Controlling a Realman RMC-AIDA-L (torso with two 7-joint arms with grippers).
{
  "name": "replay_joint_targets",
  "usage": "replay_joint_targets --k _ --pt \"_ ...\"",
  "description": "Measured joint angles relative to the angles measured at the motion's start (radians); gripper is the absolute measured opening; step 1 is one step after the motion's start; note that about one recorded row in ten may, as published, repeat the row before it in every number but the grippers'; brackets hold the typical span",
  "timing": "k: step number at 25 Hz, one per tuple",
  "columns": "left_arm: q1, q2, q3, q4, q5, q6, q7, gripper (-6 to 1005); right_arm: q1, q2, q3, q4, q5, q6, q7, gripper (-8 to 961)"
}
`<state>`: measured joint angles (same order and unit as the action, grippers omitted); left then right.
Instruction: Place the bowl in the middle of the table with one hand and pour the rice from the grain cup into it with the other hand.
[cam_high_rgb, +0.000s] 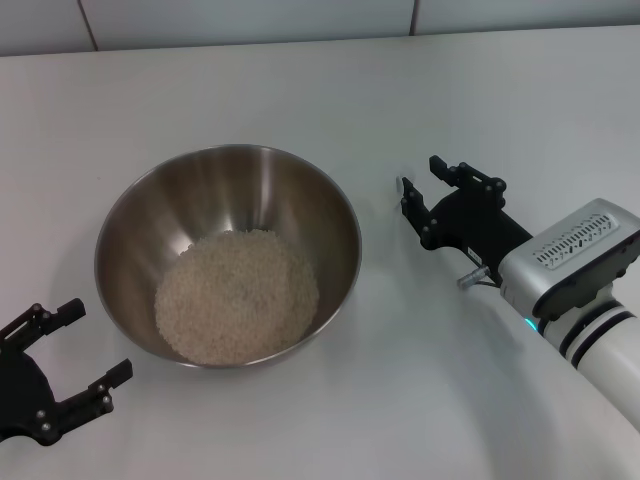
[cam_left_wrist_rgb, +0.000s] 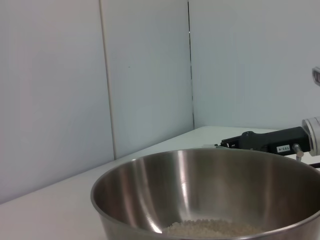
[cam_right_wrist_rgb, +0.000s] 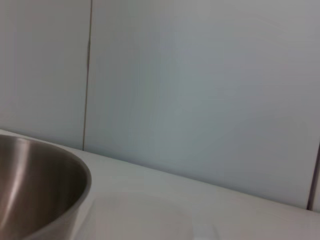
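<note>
Bowl: we saw the bowl (cam_high_rgb: 228, 255) standing upright near the middle of the table (cam_high_rgb: 330, 90), its steel wall shining in all three views.

Rice: the rice (cam_high_rgb: 237, 295) lay as a pale heap in the bottom of the bowl, leaning a little toward the side nearer the robot.

Left gripper: the left gripper (cam_high_rgb: 75, 350) sat at the near left corner of the head view, just beside the bowl's rim but not touching it. We found its fingers spread wide with nothing between them.

Right gripper: the right gripper (cam_high_rgb: 420, 188) lay low over the table to the right of the bowl, clear of the rim. Its two black fingers stood apart.

Grain cup: we could make out only a small pale, see-through shape at the right gripper's fingertips in the head view (possibly the grain cup (cam_high_rgb: 405, 186)), and we could not tell whether the fingers held it.

Backdrop: a pale panelled wall (cam_right_wrist_rgb: 200, 90) rose behind the table.
</note>
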<state>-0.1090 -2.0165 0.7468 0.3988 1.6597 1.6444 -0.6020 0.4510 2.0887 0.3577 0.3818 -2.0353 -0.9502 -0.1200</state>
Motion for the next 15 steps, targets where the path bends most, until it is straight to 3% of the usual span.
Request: replay_joint_targets --k 9,15 --pt "0.001 0.002 0.001 0.000 0.000 0.000 -0.002 834 -0.073 -0.007 -0.002 0.028 -0.002 -0.029 0.000 469" --pt "0.010 0.006 0.000 0.000 0.000 0.006 -0.002 834 -0.194 -0.017 -0.065 0.033 -0.007 -0.242 0.008 550"
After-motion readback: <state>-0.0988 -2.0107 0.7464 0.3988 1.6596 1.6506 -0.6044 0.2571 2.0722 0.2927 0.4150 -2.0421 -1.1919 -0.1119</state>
